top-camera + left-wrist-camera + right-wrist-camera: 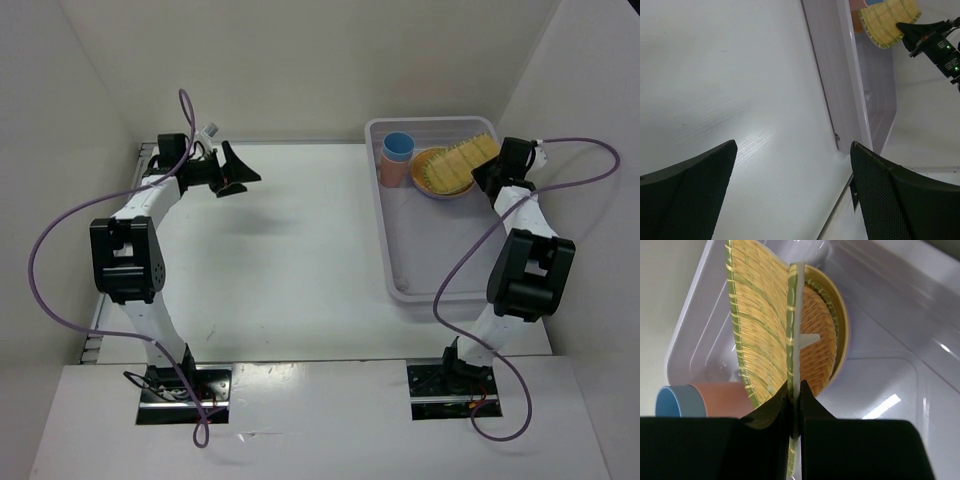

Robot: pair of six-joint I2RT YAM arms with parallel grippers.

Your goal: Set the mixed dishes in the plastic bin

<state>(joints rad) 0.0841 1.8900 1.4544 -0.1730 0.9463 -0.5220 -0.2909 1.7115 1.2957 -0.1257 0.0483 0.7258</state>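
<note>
The near half of the plastic bin [432,255] is bare. No dish shows on the table [270,260] outside the bin, so the task looks nearly done, with one plate left to release.

Well to the left of the bin, the left gripper [238,172] hangs over the table with its jaws wide apart, holding nothing.

At the bin's far end, the right gripper [795,400] is clamped on the edge of the squarish yellow woven plate [757,315]. That plate is tilted on edge, inside the bin, over the round yellow woven plate [822,340]. The round plate tops a stack whose lower plates are mostly hidden.

In the bin's far left corner, the blue cup [398,147] sits nested in the coral cup [390,173].
</note>
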